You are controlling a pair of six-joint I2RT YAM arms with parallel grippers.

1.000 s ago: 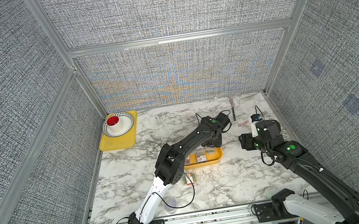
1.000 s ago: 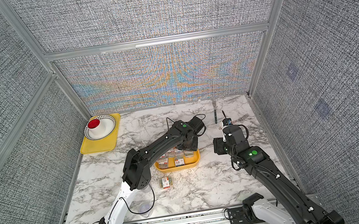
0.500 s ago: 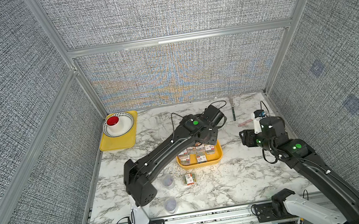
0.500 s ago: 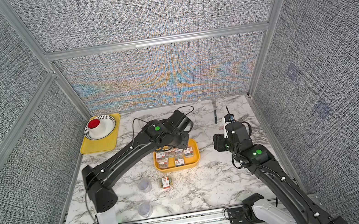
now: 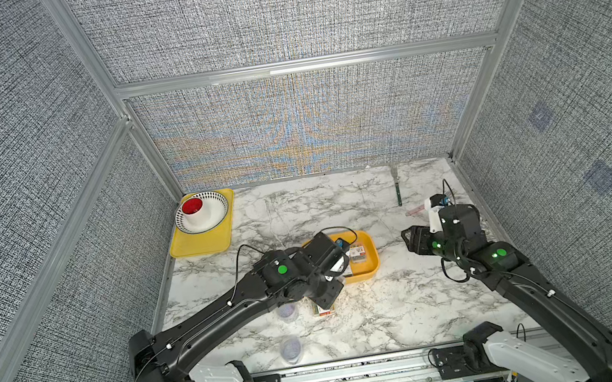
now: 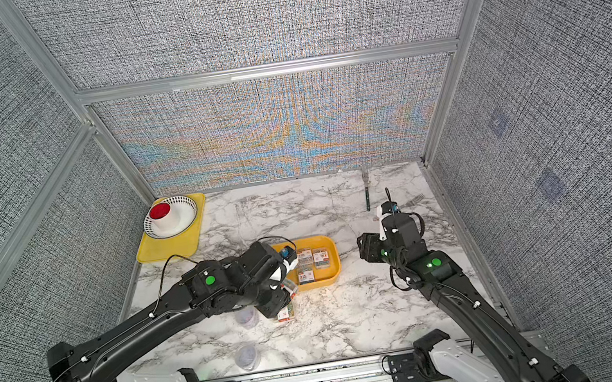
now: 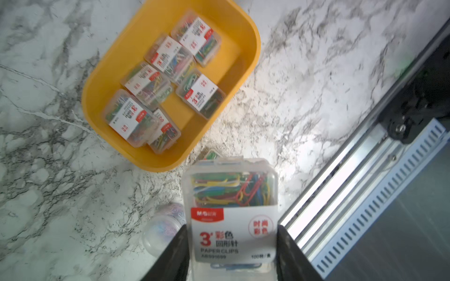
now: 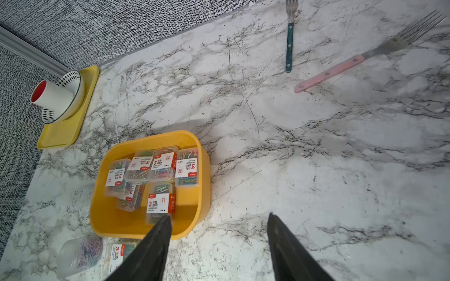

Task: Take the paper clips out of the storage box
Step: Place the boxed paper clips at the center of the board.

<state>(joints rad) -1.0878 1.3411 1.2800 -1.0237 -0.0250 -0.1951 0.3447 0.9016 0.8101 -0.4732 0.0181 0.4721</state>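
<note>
The yellow-orange storage box [image 5: 370,269] [image 6: 334,274] [image 7: 252,51] [image 8: 204,170] sits mid-table with several labelled packs of paper clips [image 7: 194,36] [image 8: 160,202] inside. My left gripper [image 7: 231,227] [image 5: 326,299] [image 6: 272,306] is shut on one clear pack of coloured clips [image 7: 232,194], held just in front of the storage box, above the table. Another pack [image 5: 324,311] [image 6: 286,315] [image 8: 117,253] and two round tubs [image 5: 287,312] [image 6: 247,356] [image 8: 80,253] lie on the marble there. My right gripper [image 8: 219,215] [image 5: 412,239] [image 6: 366,246] hangs open and empty beside the storage box's right side.
A flat yellow tray [image 5: 201,246] [image 8: 63,136] with a patterned bowl [image 5: 213,214] and a red-lined cup [image 5: 194,208] sits at the back left. A teal-handled fork [image 8: 289,43] and a pink-handled fork [image 8: 331,71] lie at the back right. The metal rail [image 7: 341,194] runs along the front edge.
My left arm has drawn back from over the storage box toward the front, bringing a pack of clips with it. My right gripper has narrowed a little.
</note>
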